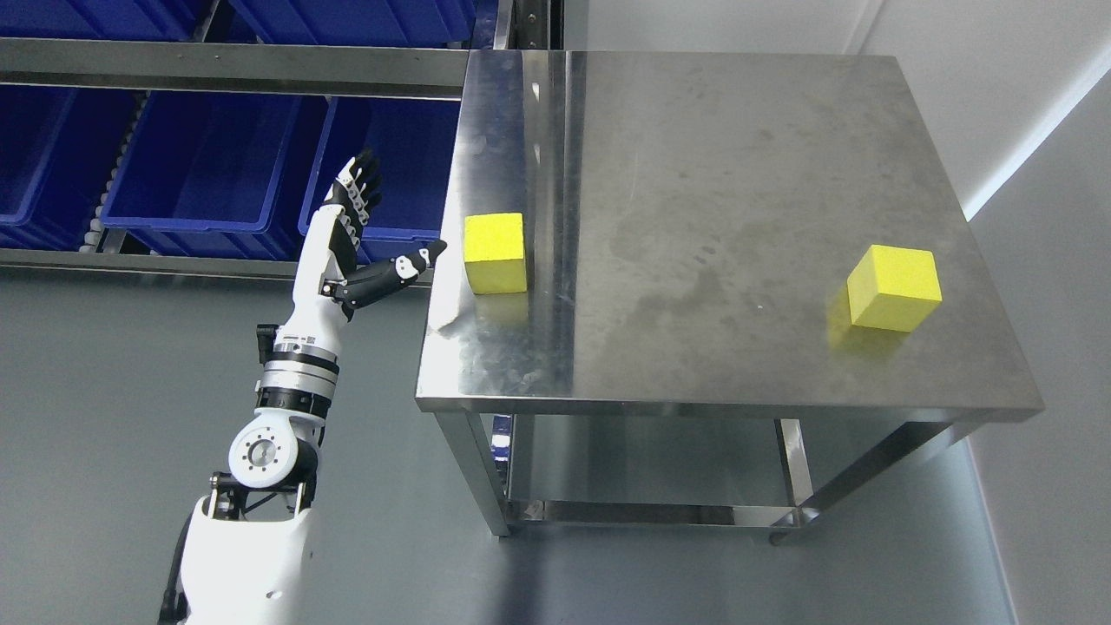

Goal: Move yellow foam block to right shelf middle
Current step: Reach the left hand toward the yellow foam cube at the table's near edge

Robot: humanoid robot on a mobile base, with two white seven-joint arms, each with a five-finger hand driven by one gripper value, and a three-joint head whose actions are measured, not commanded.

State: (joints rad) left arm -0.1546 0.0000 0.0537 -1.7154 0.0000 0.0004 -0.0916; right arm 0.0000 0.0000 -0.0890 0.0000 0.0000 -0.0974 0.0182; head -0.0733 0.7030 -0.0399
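Two yellow foam blocks rest on a steel table point(712, 174). One block point(496, 253) stands near the table's left edge, the other point(895, 287) near its right edge. My left hand point(369, 234) hovers just left of the table, beside the left block and apart from it. Its fingers point(358, 187) are spread upward and the thumb point(417, 259) points toward the block. It holds nothing. My right arm does not show.
Blue plastic bins point(200, 165) sit on a metal shelf rack point(226, 76) at the back left, behind my hand. The table has crossbars between its legs. A white wall point(1041, 130) runs along the right side.
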